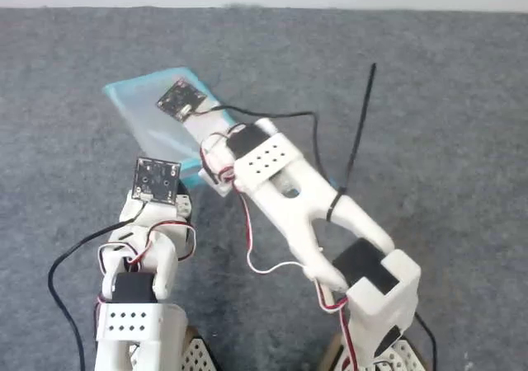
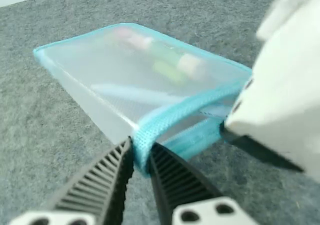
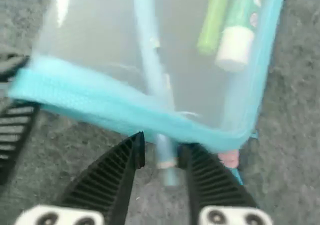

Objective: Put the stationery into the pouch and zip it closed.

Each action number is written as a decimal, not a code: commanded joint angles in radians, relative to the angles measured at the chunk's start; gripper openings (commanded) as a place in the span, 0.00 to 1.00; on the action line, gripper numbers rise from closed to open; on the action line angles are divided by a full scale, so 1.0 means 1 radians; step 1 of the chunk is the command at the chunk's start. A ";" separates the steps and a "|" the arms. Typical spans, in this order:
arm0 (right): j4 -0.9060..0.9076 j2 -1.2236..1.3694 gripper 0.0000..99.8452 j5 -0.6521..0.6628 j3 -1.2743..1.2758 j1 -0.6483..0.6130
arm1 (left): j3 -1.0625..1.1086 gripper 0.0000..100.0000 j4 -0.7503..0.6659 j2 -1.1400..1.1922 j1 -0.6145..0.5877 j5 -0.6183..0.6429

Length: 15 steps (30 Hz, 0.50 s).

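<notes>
- High view is showing the grey table [image 1: 429, 74] carrying everything, with both arms standing toward 6 o'clock.
- The right arm [image 1: 280, 181] is stretching from 5 o'clock toward 10 o'clock, its wrist hanging over the pouch. The left arm [image 1: 140, 280] is standing at 7 o'clock, its wrist just beside the pouch's near edge.
- The pouch [image 1: 140, 115] is lying flat at about 10 o'clock from the table's middle, with its mouth facing the arms.
- The left gripper [image 2: 141, 150] is clenching the teal trim at a corner of the mouth, pinning the pouch in place.
- The right gripper [image 3: 162, 145] is hovering at the mouth with its jaws parted. They are straddling the pen's end and are not visibly squeezing it.
- The pen [image 3: 150, 75] is lying mostly inside, with its end poking out past the zip [image 3: 115, 105].
- A marker [image 3: 212, 20] and a white-capped tube [image 3: 237, 35] are resting fully inside, side by side.
- A pink bit [image 3: 229, 159] is sitting just beside the mouth's other corner. Whether it is the zip pull or loose stationery, I cannot tell.
- Judging by this, the pouch is being emptied. The pen's tail is waiting to be pulled out, and the mouth is looking open.
</notes>
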 commanded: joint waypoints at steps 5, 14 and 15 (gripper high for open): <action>0.027 -0.107 0.35 0.026 -0.038 0.091 | -0.035 0.01 -0.028 -0.017 0.008 -0.014; -0.084 -0.564 0.35 0.086 0.430 0.211 | -0.035 0.01 -0.028 -0.017 0.006 -0.012; -0.110 -0.624 0.35 0.087 0.503 0.214 | -0.035 0.01 -0.028 -0.017 0.003 -0.012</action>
